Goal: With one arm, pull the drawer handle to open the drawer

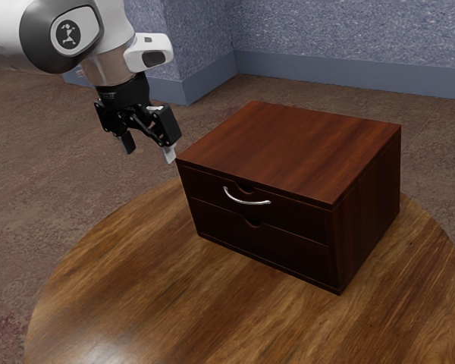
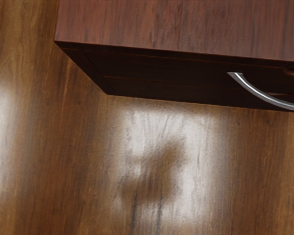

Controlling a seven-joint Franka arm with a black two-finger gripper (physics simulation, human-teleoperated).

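A dark red-brown wooden cabinet [image 1: 296,148] with two drawers stands on the round wooden table [image 1: 136,303]. The upper drawer [image 1: 288,208] carries a curved silver handle [image 1: 247,199] and sits flush with the front, shut. The lower drawer [image 1: 265,243] has only a notch. My black gripper [image 1: 148,149] hangs open in the air to the exterior view's left of the cabinet's top corner, apart from it and holding nothing. In the wrist view the cabinet's front [image 2: 186,83] and part of the silver handle [image 2: 264,94] appear beyond my hand, with my hand's shadow on the table [image 2: 152,181] below.
The table top spreads wide in front of the cabinet toward the exterior view's left and lower edge. Brown carpet floor [image 1: 38,174] and a blue-grey wall with a baseboard [image 1: 349,68] lie behind.
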